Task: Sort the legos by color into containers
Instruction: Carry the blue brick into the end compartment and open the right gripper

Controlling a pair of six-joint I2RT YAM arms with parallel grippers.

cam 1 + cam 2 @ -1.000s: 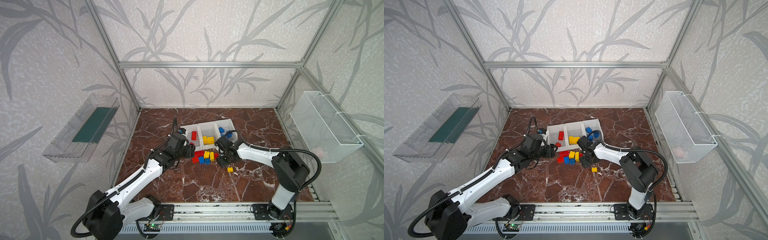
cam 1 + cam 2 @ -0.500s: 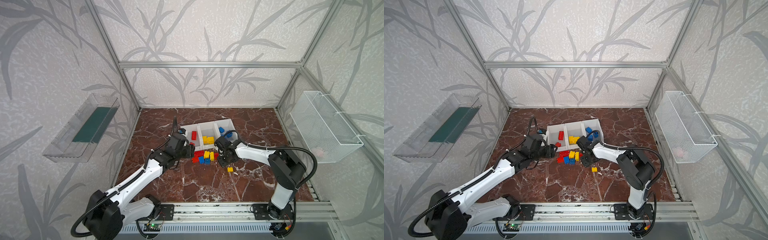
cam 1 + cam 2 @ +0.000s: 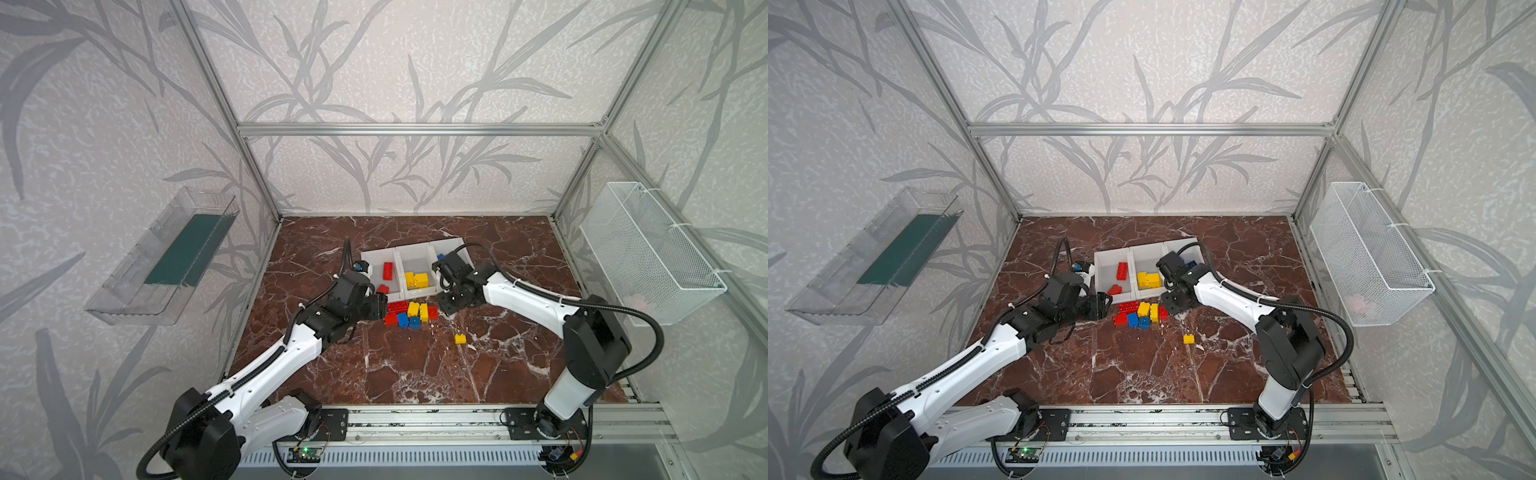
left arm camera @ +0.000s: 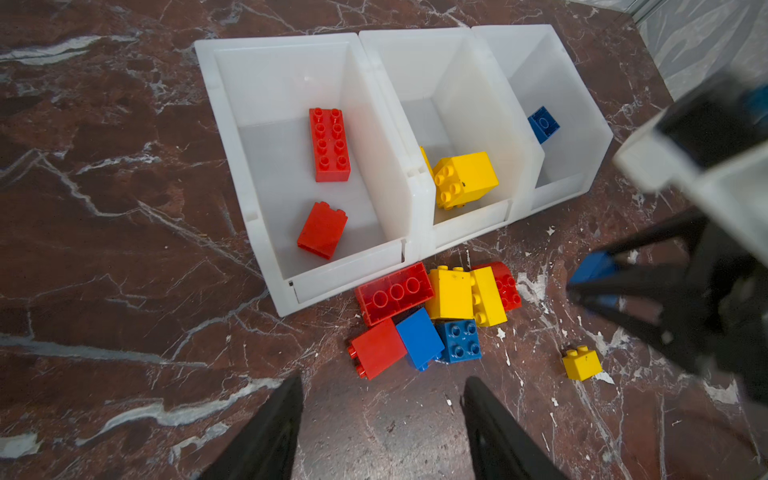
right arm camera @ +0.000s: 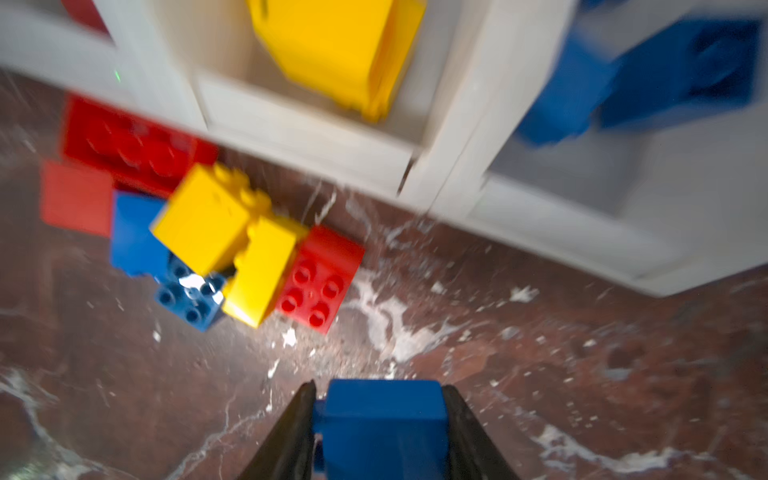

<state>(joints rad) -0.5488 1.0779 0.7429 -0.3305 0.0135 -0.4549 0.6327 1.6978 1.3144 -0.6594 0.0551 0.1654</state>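
Showed a sort partway done, at the pick-up step. Found the left gripper (image 4: 382,379) half spread and empty, with loose legos (image 4: 451,293) just ahead of its fingertips and the containers (image 4: 274,41) beyond. Found the right gripper (image 5: 378,386) clamped narrow on a blue brick (image 5: 382,419), low over the floor. Likely called next for a lift and carry to the blue bin (image 4: 515,31) just ahead, clearing its low front.

A clear plastic tray (image 3: 124,291) hangs on the left wall, a dark green liner (image 3: 183,249) lying in it; a white wire mesh basket (image 3: 665,266) hangs on the right wall, something pale pink (image 3: 638,303) at its bottom, too blurred to name; the bench (image 3: 415,374) is red-brown marble veined white; leaf-patterned wallpaper (image 3: 374,62) backs an aluminium frame (image 3: 415,129).
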